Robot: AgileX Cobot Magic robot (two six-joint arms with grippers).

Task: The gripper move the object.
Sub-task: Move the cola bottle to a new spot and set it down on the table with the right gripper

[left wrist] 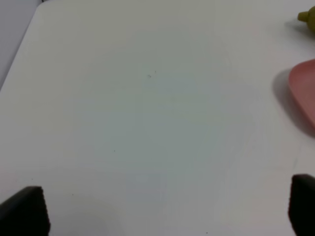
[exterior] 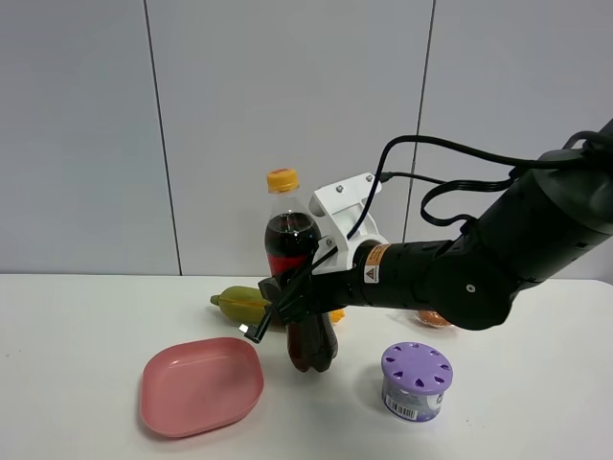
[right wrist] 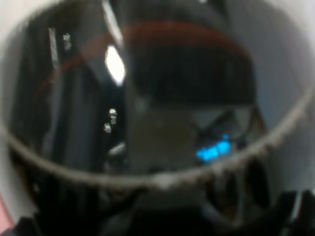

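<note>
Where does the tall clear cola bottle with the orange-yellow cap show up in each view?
Exterior high: tall clear cola bottle centre frame, right end effector gripping its waist.
Left wrist: not in it.
Right wrist: fills the frame, dark and blurred.
Shared landmark: pink plastic plate, in exterior high and left wrist.

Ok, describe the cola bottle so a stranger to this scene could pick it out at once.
On the white table, look near the middle, between the pink plate and the purple-lidded canister, where the right gripper grips it. The cola bottle is the tallest thing there: clear plastic, dark drink, red label, orange-yellow cap.
</note>
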